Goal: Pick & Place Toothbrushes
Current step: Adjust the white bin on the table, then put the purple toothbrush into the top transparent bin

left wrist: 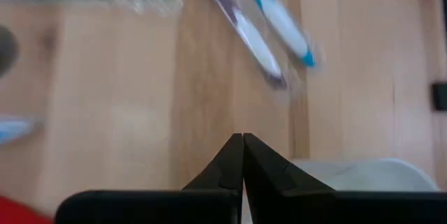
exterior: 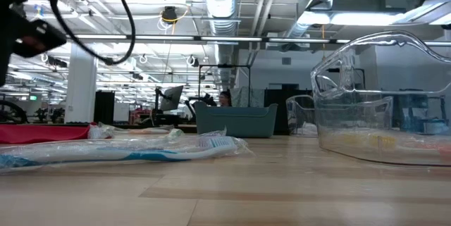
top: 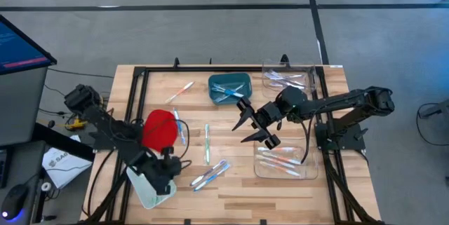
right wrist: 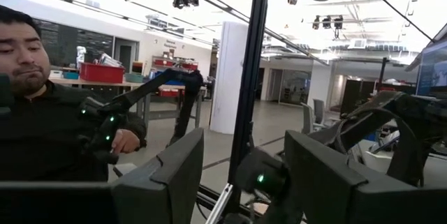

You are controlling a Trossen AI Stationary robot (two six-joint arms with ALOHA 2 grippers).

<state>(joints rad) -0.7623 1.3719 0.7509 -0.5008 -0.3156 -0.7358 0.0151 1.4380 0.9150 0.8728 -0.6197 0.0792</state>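
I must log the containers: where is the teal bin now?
In the high view the teal bin sits at the table's far middle, toothbrushes inside, left of a clear tray and just beyond the right gripper.

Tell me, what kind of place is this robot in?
Probably a robot lab or workshop. Bare pipes and ducts run across the ceiling, a person sits close by working another robot arm, and a computer screen stands beside the wooden table.

**Bright overhead light, soft close-ups**

Ceiling strip lights [exterior: 211, 37] flood the room evenly; shadows on the wooden table [top: 231, 183] are faint. The left wrist view is blurred, its toothbrushes [left wrist: 269, 25] smeared. Glare washes the ceiling in the right wrist view.
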